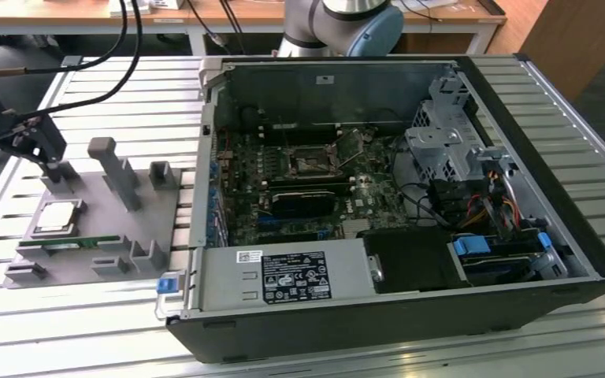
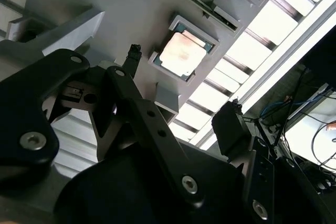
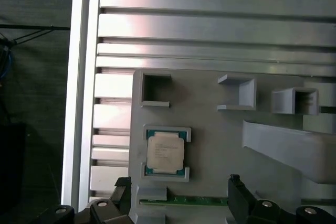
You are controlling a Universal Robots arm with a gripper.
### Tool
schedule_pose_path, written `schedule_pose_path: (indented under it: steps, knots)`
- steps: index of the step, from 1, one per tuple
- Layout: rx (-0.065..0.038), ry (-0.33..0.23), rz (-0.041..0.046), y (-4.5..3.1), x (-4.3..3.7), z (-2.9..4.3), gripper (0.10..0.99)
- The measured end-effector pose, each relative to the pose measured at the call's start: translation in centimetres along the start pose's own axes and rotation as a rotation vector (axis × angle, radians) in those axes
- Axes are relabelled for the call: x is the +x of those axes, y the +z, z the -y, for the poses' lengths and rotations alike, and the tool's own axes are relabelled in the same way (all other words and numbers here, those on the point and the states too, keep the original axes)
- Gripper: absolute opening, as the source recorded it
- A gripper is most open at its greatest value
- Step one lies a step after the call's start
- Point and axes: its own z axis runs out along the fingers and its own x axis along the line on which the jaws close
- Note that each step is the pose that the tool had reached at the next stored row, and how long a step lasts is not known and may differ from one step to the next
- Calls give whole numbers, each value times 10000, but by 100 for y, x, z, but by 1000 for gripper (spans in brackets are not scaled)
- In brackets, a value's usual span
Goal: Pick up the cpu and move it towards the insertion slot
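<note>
Gripper (image 3: 178, 186) held wide open over the cpu (image 3: 165, 150).
The chip is seated in a grey tray (image 3: 210, 129) recess, ungrasped; the fingers are apparently spread to straddle it, with the insertion slot (image 1: 310, 164) well apart.

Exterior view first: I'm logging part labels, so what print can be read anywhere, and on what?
Nothing reads clearly.
Power supply label: print too small to read.
Small white sticker beside it: too small.
The cpu lid, first wrist view: faint lines, unreadable.
</note>
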Motion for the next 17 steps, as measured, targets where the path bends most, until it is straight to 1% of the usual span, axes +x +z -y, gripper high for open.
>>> schedule_pose_path:
  steps: [3, 8, 17]
  knots:
    - [1, 1, -1, 34, 2, 17, 820]
    - [0, 1, -1, 115, 6, 47, 820]
    - [-1, 1, 1, 269, 6, 58, 820]
